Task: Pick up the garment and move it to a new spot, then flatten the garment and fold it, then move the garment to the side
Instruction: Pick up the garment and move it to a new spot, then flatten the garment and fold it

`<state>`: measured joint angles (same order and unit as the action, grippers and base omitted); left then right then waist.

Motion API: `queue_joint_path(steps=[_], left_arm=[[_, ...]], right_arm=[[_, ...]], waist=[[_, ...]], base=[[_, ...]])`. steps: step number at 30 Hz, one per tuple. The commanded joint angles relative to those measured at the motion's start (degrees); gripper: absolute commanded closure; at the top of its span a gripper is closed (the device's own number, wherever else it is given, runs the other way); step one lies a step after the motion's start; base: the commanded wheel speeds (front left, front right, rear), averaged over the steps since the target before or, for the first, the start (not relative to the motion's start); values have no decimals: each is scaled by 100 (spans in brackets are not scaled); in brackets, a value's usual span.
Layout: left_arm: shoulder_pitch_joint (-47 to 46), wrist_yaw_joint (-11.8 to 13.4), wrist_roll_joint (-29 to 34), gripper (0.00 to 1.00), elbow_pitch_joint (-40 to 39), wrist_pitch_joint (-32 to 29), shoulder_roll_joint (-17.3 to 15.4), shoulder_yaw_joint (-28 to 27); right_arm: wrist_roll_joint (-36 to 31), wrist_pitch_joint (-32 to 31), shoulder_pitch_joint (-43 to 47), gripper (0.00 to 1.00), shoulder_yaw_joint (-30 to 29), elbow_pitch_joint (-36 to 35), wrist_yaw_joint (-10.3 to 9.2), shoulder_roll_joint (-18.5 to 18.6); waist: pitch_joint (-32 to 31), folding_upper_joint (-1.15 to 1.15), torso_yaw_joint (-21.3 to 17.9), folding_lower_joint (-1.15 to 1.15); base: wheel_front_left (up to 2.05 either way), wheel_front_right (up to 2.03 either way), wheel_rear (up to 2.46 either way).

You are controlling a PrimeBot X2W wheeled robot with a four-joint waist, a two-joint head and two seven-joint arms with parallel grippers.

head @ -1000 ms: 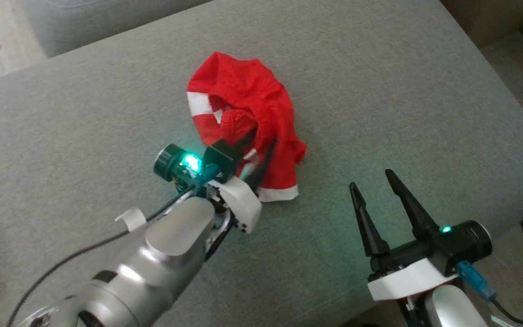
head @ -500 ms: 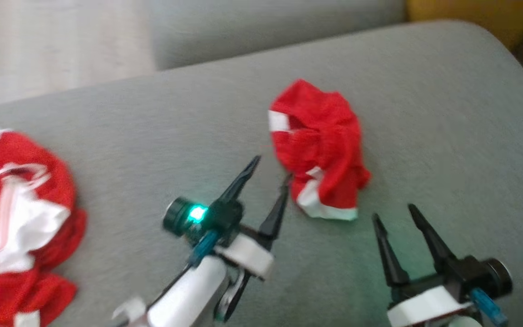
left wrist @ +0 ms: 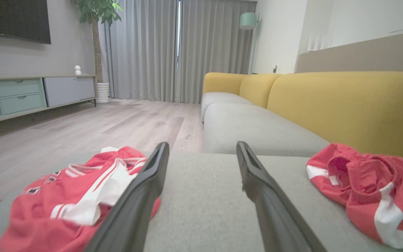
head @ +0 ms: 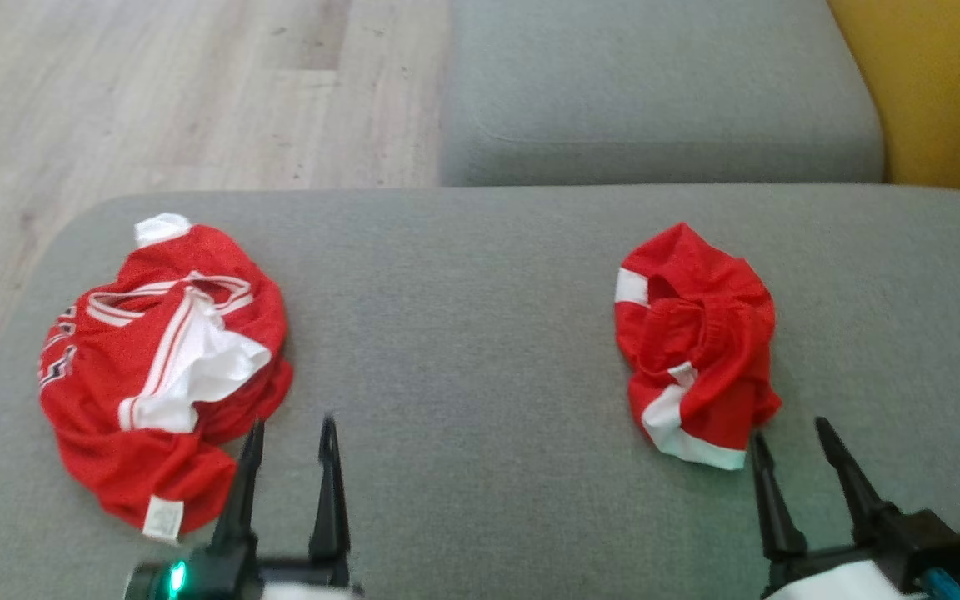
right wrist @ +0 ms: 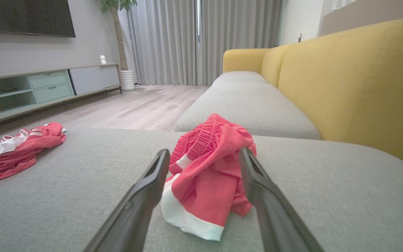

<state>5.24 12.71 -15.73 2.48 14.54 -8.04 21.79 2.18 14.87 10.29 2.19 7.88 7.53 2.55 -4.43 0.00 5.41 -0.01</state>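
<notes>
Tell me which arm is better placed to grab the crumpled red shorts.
Right. The right gripper is open just before the shorts; the left gripper sits by the jersey.

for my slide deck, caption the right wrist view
Open right gripper aimed at crumpled red shorts on a grey sofa cushion, a red jersey at far left.

The bottom edge crops the left gripper and right gripper. Lettering on the jersey is too small to read.
</notes>
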Motion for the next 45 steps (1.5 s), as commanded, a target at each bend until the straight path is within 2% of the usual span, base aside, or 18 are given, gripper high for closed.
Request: queue_joint_path(steps=[1, 6, 12, 33, 43, 45], left_arm=[[-127, -50, 111, 0, -236, 45, 81, -284], [264, -316, 488, 0, -227, 45, 250, -527], [351, -518, 743, 0, -112, 45, 398, -675], [395, -784, 1018, 0, 20, 46, 508, -884], [165, -907, 1194, 0, 85, 46, 514, -734], [-8, -1003, 1236, 0, 221, 46, 514, -617]], right_arm=[[64, 13, -122, 0, 76, -205, -4, 33], [207, 13, -3, 0, -54, -210, -4, 33], [164, 13, 66, 0, -76, -258, -4, 33], [190, 13, 125, 0, -68, -137, -4, 32], [101, 13, 70, 0, 21, -215, -4, 32], [53, 13, 32, 0, 72, -240, -4, 32]], waist=[[-93, 0, 109, 1], [-161, 0, 209, 1], [-204, 0, 253, 1], [-293, 0, 157, 1], [-118, 0, -134, 1], [-45, 0, -233, 1]], base=[[0, 0, 0], [0, 0, 0], [0, 0, 0], [0, 0, 0], [0, 0, 0], [0, 0, 0]])
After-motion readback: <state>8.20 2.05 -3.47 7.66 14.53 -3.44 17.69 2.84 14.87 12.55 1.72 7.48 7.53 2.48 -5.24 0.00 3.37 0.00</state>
